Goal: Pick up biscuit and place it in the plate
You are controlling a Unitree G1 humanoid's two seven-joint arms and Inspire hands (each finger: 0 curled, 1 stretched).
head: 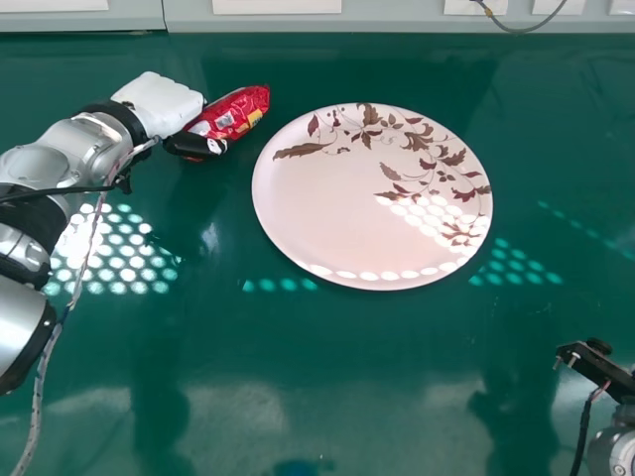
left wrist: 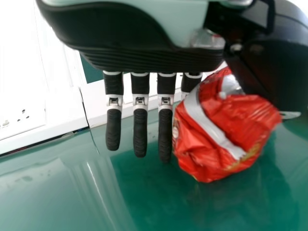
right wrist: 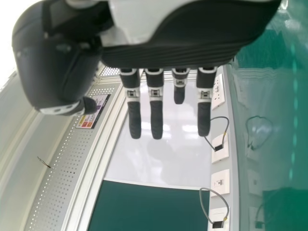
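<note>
The red biscuit packet [head: 238, 111] is at my left hand [head: 164, 104], left of the plate [head: 337, 213], a pale round one with brown leaves. In the left wrist view the crinkled biscuit packet [left wrist: 219, 130] sits between the thumb and the nearest finger of my left hand [left wrist: 139, 125], pinched there, while the other fingers stay straight beside it. Part of that nearest finger is hidden behind the packet. My right hand [right wrist: 156, 113] has straight fingers and holds nothing; part of the right arm [head: 620, 446] shows at the head view's lower right corner.
The glossy green table [head: 347, 397] carries spots of reflected light left of the plate and across its lower right rim. A pale wall panel [head: 397, 18] runs along the table's far edge. Sockets and looped cables [right wrist: 219, 192] show in the right wrist view.
</note>
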